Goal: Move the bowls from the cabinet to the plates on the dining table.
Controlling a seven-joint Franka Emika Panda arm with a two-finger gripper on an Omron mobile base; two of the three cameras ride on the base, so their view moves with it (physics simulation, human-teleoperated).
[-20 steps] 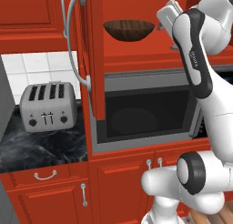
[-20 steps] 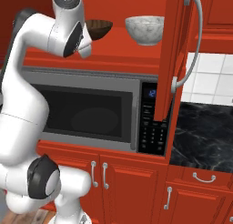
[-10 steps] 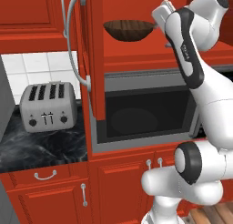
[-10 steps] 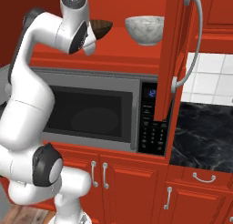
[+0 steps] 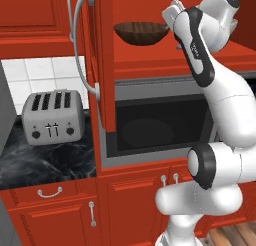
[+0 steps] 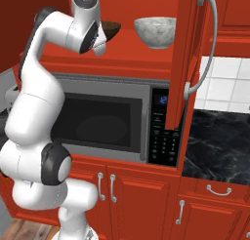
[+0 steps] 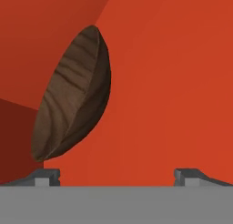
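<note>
Two bowls sit on the red shelf of the open cabinet (image 6: 146, 51), directly above the microwave (image 6: 110, 122): the brown wood-grain bowl (image 5: 141, 33) to the left, the white marbled bowl (image 6: 155, 31) to its right, well apart from each other. In the hand view I see the wood-grain bowl (image 7: 73, 100) rolled on edge by the camera's tilt, lying toward the left fingertip (image 7: 45, 176); red cabinet interior lies ahead between the tips. My gripper (image 7: 116, 175) stands wide, nothing between the fingers, not touching the bowl.

Surroundings noted:
- Left cabinet door (image 5: 102, 65) hangs open beside the wood-grain bowl, its curved silver handle (image 5: 80, 45) jutting out.
- Right cabinet door (image 6: 188, 58) hangs open just right of the marbled bowl, its handle (image 6: 207, 49) likewise curved.
- From the right base view, my own arm (image 6: 73, 29) covers most of the wood-grain bowl.
- Silver toaster (image 5: 51, 117) on the black marble counter (image 5: 45, 162), left of the microwave.
- Red base cabinets (image 6: 127, 190) below.
</note>
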